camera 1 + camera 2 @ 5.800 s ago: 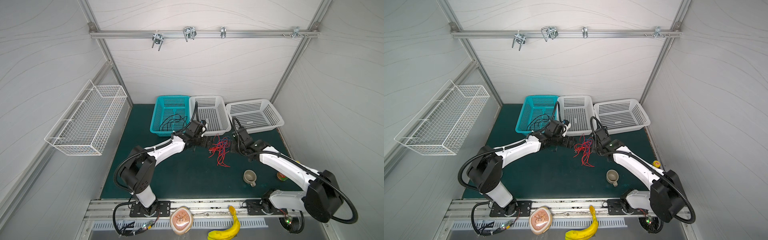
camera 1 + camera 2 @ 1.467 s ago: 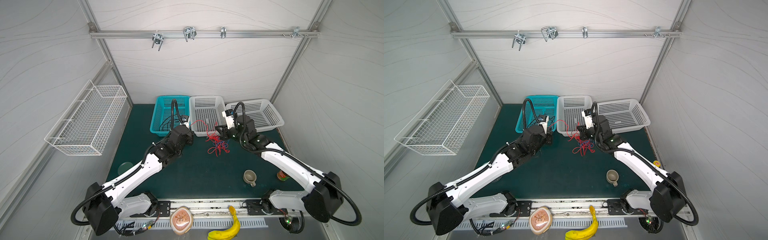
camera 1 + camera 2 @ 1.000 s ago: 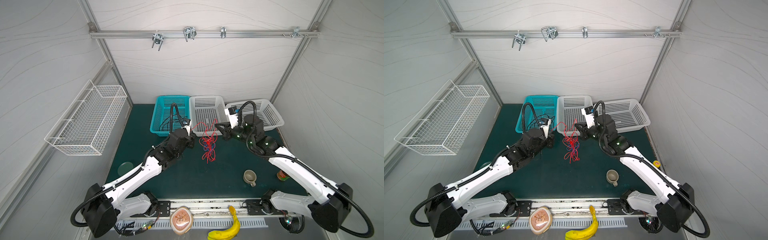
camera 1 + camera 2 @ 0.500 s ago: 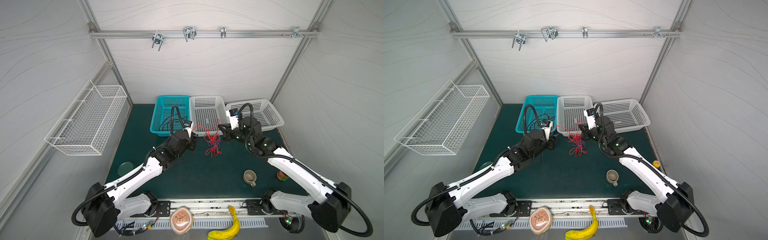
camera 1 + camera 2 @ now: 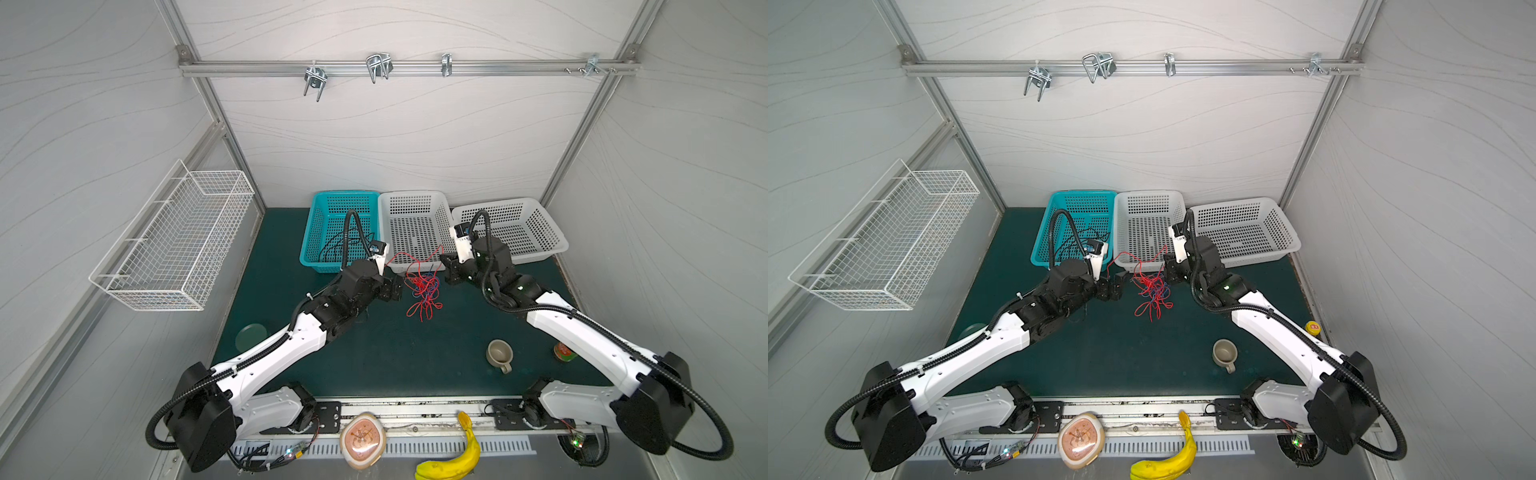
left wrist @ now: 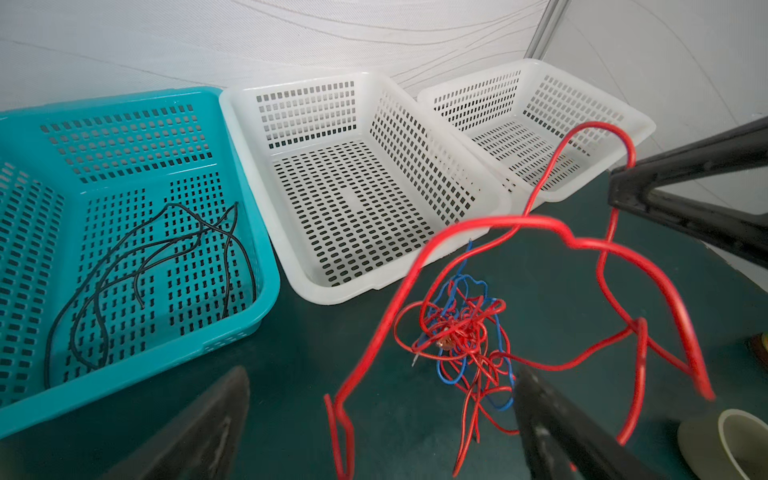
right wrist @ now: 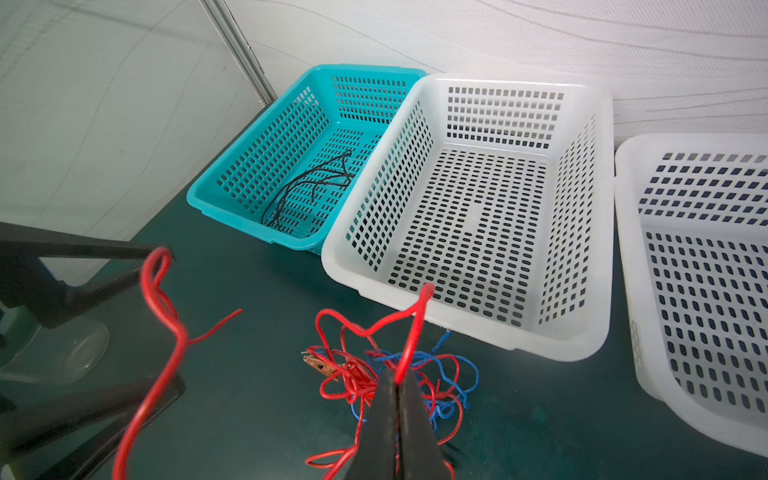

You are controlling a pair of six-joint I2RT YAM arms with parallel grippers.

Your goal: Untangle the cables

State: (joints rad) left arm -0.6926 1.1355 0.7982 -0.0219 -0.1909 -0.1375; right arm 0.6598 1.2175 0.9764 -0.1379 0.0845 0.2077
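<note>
Looking from my end of the table outward: the mug (image 5: pixel 498 355) sits front-right on the green mat (image 5: pixel 374 357), well apart from everything. There's a big bare stretch of mat between it and the arms, so there's loads of room to drag stuff toward me.

Further in, the two pincers face each other with the cables (image 5: pixel 422 286) between them. The left gripper (image 5: pixel 397 286) is spread wide with nothing pinched (a red loop looks draped over one of its fingers (image 7: pixel 83 249), but I can't tell if it's really resting there). The right gripper (image 7: pixel 397 382) is clamped tight on one red strand (image 7: pixel 415 332) that rises out of the knot. My guess is that's the idea: keep one end lifted so the strand can be teased free while the bulk lies on the mat. The clump is mostly red with some blue threaded through.

Just behind the knot is the near rim of the middle white basket (image 5: pixel 415 194), so there's barely any room that way. I'd say pulling backward risks snagging a loop on that edge. The teal basket (image 5: pixel 309 249) beside it holds loose black cables (image 6: pixel 145 257), which looks like sorting by colour to me. The middle one and the right white basket (image 5: pixel 557 245) are empty. Sideways toward the left arm is open mat too.
</note>
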